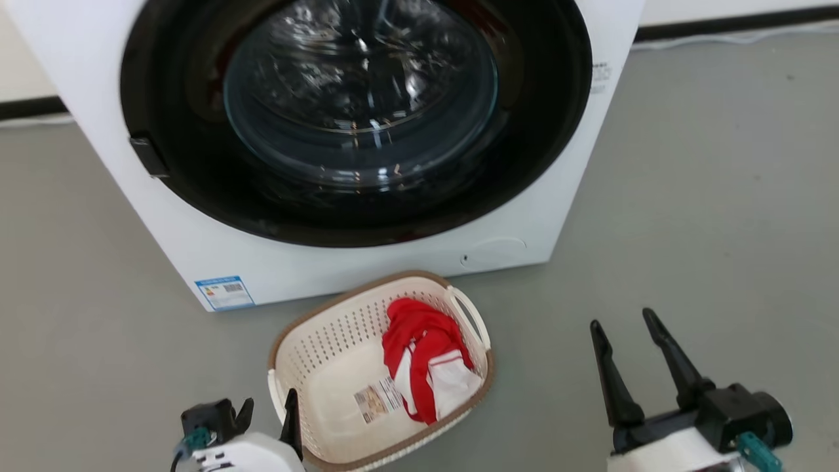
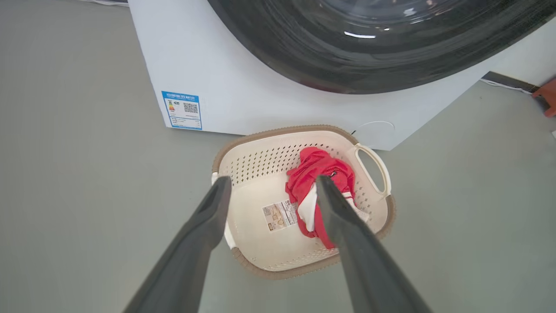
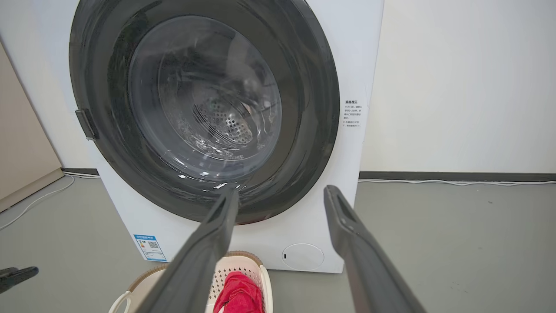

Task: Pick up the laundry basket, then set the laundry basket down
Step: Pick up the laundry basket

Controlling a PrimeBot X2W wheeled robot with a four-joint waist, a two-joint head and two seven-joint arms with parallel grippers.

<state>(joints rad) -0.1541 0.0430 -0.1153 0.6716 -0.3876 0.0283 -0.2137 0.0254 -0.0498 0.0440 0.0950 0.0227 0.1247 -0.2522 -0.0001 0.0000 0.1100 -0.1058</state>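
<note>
The laundry basket [image 1: 331,337] stands on the grey floor just in front of the washing machine, cream with a brown rim and a paper label on its bottom. A red and white cloth [image 1: 426,357] lies bunched in its right half. My left gripper [image 1: 269,410] is open above and still short of the basket's left end, nothing between the fingers. In the left wrist view the gripper [image 2: 273,179] looks down into the basket [image 2: 269,158] and at the cloth [image 2: 321,167]. My right gripper [image 1: 623,321] stands open and empty, well right of the basket, and in its own wrist view [image 3: 281,191] faces the machine door.
The white washing machine [image 1: 367,262] with its shut dark round door [image 3: 204,113] stands close behind the basket [image 3: 243,256]. Open grey floor [image 1: 708,229] lies to the right and left. A cable [image 3: 456,182] runs along the wall's base. A red object [image 2: 548,98] sits at the far right.
</note>
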